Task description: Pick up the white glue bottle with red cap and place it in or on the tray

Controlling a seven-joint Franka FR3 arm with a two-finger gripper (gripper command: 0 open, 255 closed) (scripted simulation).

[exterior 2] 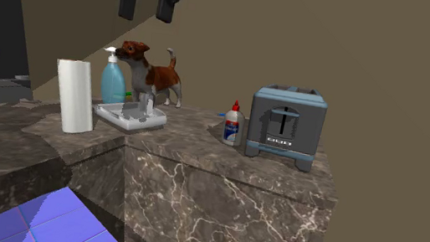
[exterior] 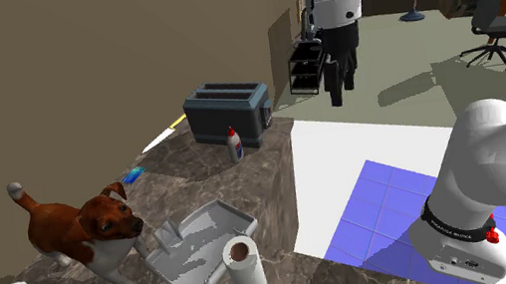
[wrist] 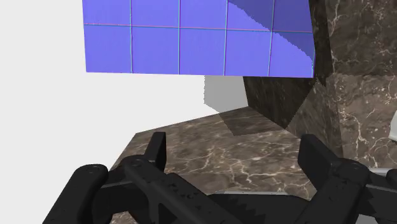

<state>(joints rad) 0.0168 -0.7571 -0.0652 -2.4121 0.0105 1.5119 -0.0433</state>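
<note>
The glue bottle [exterior: 234,144] is seen upright at centre frame in the shoulder view, just beside the boxy toaster [exterior: 227,111] on the veined marble counter [exterior: 258,180]. It is judged to be light, smooth, slightly squeezable plastic, best clasped across the white body below the tapered red cap. The gripper [exterior: 342,82] is spread wide and empty, high above. The shallow grey tray [exterior: 201,249] is found lower left.

The dark brown stone counter [exterior: 246,182] looks like polished marble, white-veined and faintly glossy. On it, the blue-grey boxy toaster [exterior: 227,111] has a smooth satin shell; whether it is metal or plastic I cannot tell. At its 5 o'clock, the white glue bottle with red cap [exterior: 234,144] looks like smooth plastic. The pale grey tray [exterior: 201,255] is mottled and slightly shiny. At its 5 o'clock, the white paper towel roll [exterior: 249,282] is matt, with a brown core. The all-black two-finger gripper [wrist: 234,145] is matt and finely speckled.
</note>
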